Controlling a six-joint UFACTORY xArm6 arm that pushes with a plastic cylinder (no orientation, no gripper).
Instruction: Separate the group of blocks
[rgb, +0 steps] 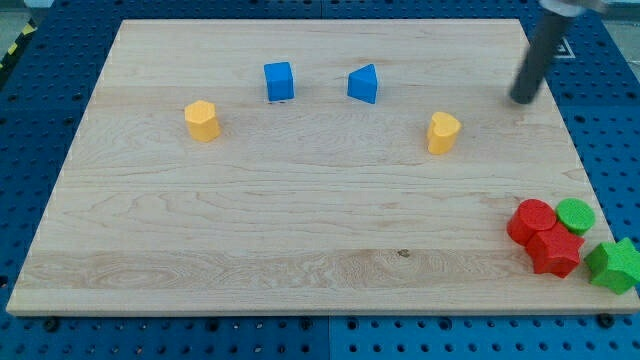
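A tight group sits at the view's bottom right: a red cylinder (531, 220), a red star-like block (555, 251), a green cylinder (575, 215) and a green star-like block (613, 265) at the board's edge. The reds and the green cylinder touch. My tip (521, 99) is at the view's upper right, well above the group and right of a yellow block (443, 132). A blue cube (279, 81), a blue triangular block (363, 84) and a yellow hexagonal block (202, 120) stand apart across the top half.
The wooden board (300, 240) lies on a blue perforated table (30, 120). The green star-like block overhangs the board's right edge.
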